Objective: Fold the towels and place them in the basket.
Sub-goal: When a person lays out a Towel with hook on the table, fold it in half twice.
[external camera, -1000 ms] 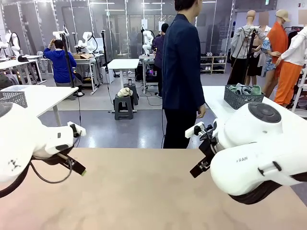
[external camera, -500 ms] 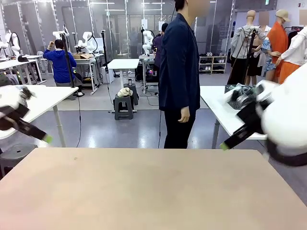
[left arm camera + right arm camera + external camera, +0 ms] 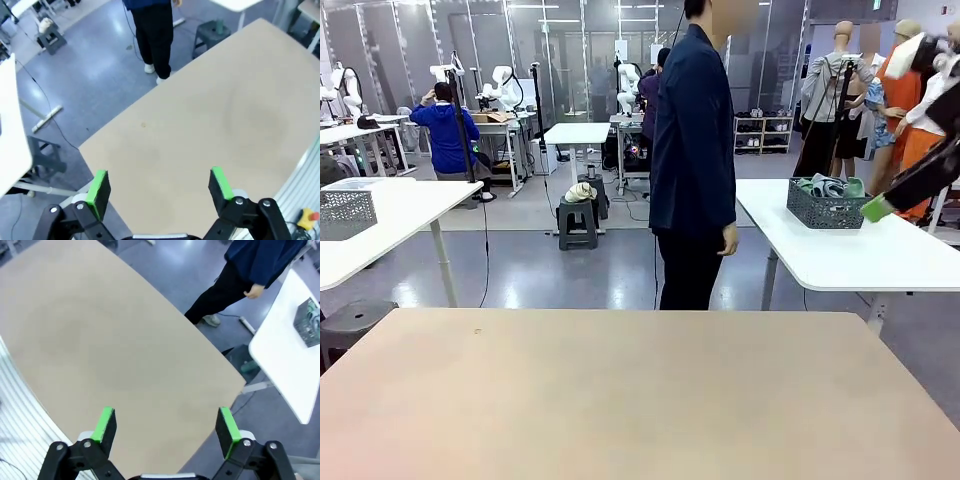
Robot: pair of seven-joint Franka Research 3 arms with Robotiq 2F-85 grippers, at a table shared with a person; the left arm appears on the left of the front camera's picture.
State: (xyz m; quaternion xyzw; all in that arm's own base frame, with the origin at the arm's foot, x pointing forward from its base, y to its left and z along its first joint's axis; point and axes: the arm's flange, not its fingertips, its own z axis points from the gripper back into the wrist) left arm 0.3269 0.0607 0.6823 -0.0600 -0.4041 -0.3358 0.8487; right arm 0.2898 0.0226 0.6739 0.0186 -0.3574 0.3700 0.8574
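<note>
The left gripper (image 3: 159,187) and right gripper (image 3: 167,432) hang high above the tan table (image 3: 620,400), gaping wide and empty, probably parked clear for the person (image 3: 695,150) at its far edge; the basket (image 3: 827,210) (what look like the towels (image 3: 825,186) rumpled inside) waits beyond the table's far-right corner.

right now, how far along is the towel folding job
Done: nothing that shows. The dark basket sits on a white side table near the person, apart from the tan table. In hand: nothing; the left gripper and right gripper hang open high over the tan table. Left: all of it, meaning getting the towels, folding them and placing them in the basket.
</note>
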